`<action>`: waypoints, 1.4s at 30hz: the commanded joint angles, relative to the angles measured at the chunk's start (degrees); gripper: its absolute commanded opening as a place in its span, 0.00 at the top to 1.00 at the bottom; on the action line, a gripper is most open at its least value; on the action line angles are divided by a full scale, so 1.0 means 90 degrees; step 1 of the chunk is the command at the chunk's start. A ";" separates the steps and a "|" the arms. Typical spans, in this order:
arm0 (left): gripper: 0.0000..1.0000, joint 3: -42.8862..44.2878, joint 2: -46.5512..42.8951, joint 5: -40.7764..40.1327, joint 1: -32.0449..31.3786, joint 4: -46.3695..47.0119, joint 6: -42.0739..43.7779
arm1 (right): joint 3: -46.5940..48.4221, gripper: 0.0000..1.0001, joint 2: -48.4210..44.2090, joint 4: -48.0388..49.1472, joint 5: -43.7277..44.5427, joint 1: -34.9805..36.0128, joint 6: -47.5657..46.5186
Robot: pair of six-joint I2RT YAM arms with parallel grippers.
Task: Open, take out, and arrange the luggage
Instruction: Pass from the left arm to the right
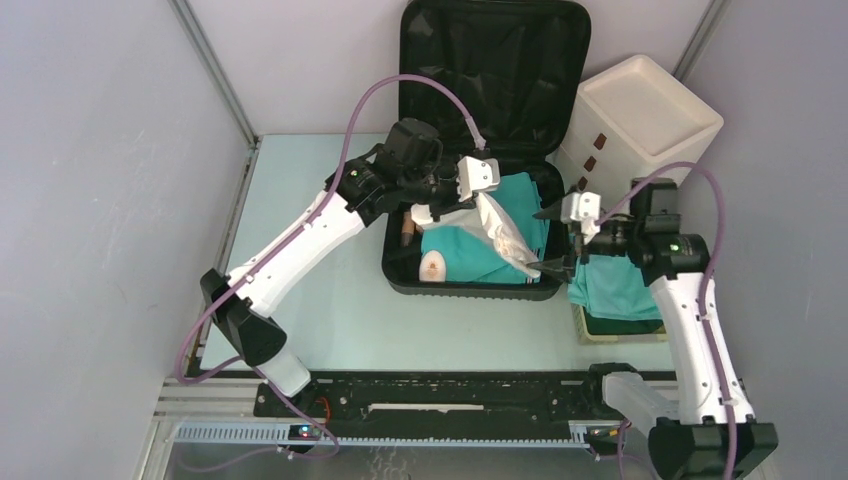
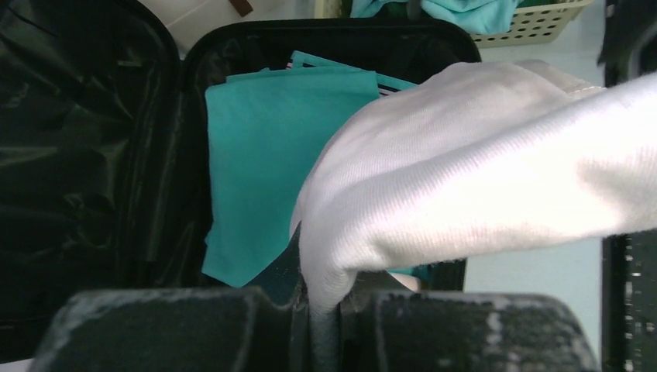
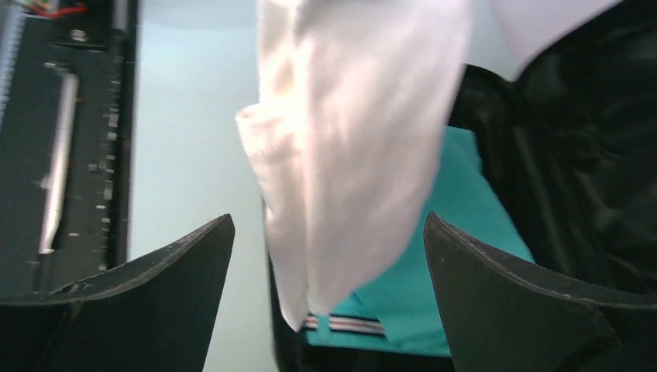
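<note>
The luggage (image 1: 470, 286), a black hard-shell suitcase, lies open at the back of the table with its lid (image 1: 490, 70) leaning on the wall. Folded teal clothes (image 1: 470, 255) fill its base. My left gripper (image 1: 452, 204) hovers over the case, shut on a white cloth (image 1: 502, 232) that hangs down toward the front right corner. In the left wrist view the cloth (image 2: 480, 170) is pinched between the jaws of the gripper (image 2: 325, 310). My right gripper (image 1: 556, 265) stands open at the cloth's lower end; the white cloth (image 3: 356, 139) hangs between its spread fingers (image 3: 178, 271), untouched.
A white drawer box (image 1: 640, 120) stands at the back right, beside the case. A pale basket (image 1: 610, 330) holding teal cloth (image 1: 615, 285) sits under my right arm. Inside the case lie a small cream round item (image 1: 432, 266) and a brown object (image 1: 406, 230).
</note>
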 commanded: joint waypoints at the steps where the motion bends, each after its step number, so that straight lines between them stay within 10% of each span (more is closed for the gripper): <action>1: 1.00 0.0349 -0.0383 0.0375 -0.0004 0.0139 -0.0841 | 0.0135 0.00 0.0157 0.0198 0.0295 0.0736 0.0667; 18: 1.00 0.1056 0.0133 0.0986 0.0016 0.0024 -0.2712 | 0.0140 0.04 0.0593 0.2185 0.1611 0.1862 0.3874; 27: 1.00 0.0691 -0.0145 0.0976 0.0101 0.0026 -0.2745 | 0.0135 0.84 0.0312 0.2283 0.1737 0.1478 0.3863; 33: 0.97 0.0385 -0.0331 0.1103 0.0235 0.0148 -0.2865 | 0.0543 1.00 0.0106 0.0961 0.1207 0.1148 0.3137; 42: 0.25 -0.0355 -0.0982 0.1471 0.0248 0.0613 -0.3412 | 0.1720 1.00 0.0143 -0.1515 0.1399 -0.0186 0.2544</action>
